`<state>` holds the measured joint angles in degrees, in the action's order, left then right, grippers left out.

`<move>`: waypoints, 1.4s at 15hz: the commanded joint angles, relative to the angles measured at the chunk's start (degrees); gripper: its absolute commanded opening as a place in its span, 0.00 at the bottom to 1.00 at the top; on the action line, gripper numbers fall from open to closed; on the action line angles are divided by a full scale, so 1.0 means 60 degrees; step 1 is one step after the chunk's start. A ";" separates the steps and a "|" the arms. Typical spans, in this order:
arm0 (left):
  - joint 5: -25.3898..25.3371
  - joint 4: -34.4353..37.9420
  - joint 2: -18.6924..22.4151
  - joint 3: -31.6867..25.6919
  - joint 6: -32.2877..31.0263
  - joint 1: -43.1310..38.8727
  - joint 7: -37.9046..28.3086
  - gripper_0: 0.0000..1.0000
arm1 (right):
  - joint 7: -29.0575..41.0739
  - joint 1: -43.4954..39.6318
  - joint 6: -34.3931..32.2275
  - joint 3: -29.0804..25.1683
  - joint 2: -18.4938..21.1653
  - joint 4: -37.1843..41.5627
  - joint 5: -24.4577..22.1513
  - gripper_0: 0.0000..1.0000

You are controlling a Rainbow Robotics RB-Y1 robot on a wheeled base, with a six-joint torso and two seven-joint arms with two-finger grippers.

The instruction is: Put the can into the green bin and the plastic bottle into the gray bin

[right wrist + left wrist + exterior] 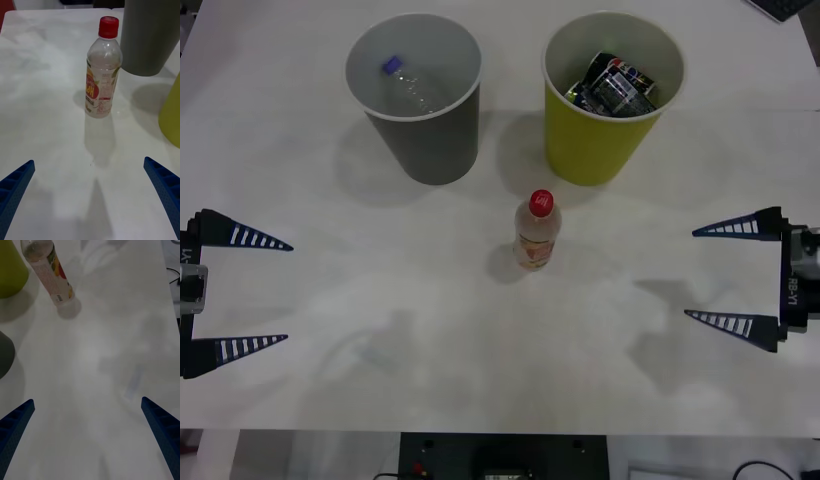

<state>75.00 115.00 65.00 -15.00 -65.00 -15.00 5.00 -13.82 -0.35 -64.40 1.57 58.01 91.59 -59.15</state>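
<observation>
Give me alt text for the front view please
A red-capped plastic bottle stands upright mid-table, before the gray bin and the green bin holding dark cans. The left end effector waits open at the left side and the right end effector, open, moves in from the right.

Plastic bottle (102, 71) clear, glossy, paper-like label; gray bin (420, 95) and green bin (600, 135) matt plastic; bench (380, 300) smooth, white, marbled.

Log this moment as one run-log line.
plastic bottle: upright on table, untouched | green bin: holds cans | gray bin: holds another bottle | left gripper: open, idle | right gripper: open, moving in
</observation>
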 commanded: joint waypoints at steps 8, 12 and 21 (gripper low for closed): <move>0.0000 0.0000 0.0000 0.0000 0.0000 0.0000 0.0000 0.98 | -0.2941 0.2240 0.0084 0.2946 -0.0849 -0.3326 0.2886 1.00; 0.0000 0.0000 0.0000 0.0000 0.0000 0.0000 0.0000 0.98 | -0.3146 0.2870 -0.0033 0.3049 -0.1802 -0.4425 0.2915 1.00; 0.0000 0.0000 0.0000 0.0000 0.0000 0.0000 0.0000 0.98 | -0.3249 0.3720 0.0553 0.3342 -0.3354 -0.5362 0.2900 1.00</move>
<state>75.00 115.00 65.00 -15.00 -65.00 -15.00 5.00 -33.25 21.65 -61.98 21.11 38.57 59.39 -41.66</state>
